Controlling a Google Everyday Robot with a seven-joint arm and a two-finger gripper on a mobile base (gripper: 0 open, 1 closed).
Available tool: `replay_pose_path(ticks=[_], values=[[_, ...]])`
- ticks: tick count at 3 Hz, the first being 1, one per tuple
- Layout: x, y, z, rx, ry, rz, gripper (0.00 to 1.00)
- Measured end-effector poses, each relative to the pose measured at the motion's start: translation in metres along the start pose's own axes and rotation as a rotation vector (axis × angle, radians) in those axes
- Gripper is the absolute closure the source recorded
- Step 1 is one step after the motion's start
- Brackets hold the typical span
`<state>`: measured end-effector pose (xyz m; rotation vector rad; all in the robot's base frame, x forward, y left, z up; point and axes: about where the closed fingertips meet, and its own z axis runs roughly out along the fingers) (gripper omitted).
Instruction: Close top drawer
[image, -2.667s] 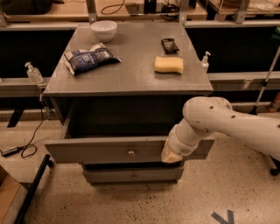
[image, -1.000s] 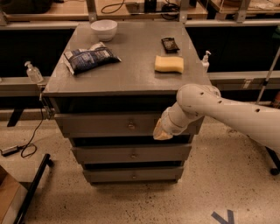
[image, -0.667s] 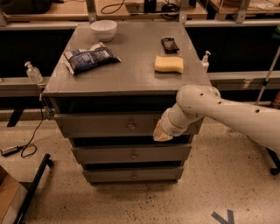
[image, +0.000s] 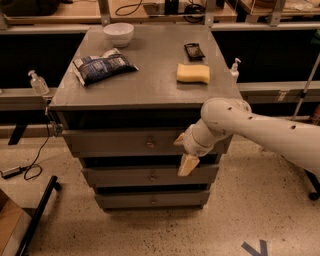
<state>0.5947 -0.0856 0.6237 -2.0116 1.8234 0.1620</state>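
The top drawer (image: 115, 143) is a wide grey front with a small metal knob (image: 150, 143) at its centre. It sits pushed in, about level with the two grey drawer fronts (image: 130, 176) below it. My gripper (image: 183, 151) is on the end of the white arm (image: 250, 127) that comes in from the right. It rests against the right part of the top drawer's front, right of the knob. Its two tan fingers (image: 188, 164) stand apart, one above the other, with nothing between them.
On the cabinet top (image: 150, 85) lie a white bowl (image: 118, 34), a dark snack bag (image: 102, 65), a yellow sponge (image: 193, 73) and a small black object (image: 194, 51). Pump bottles (image: 38, 82) stand on rails at both sides. A cable (image: 30, 170) trails on the floor at left.
The top drawer stood pulled out 2.7 s ago and is now pushed in. My gripper moved in with it towards the cabinet. Over the last second its fingers opened.
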Motion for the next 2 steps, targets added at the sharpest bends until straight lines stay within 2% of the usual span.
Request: replay_pose_path(ticks=[2], values=[[-0.0002, 0.0005, 0.0008, -0.002, 0.0, 0.0, 0.0]])
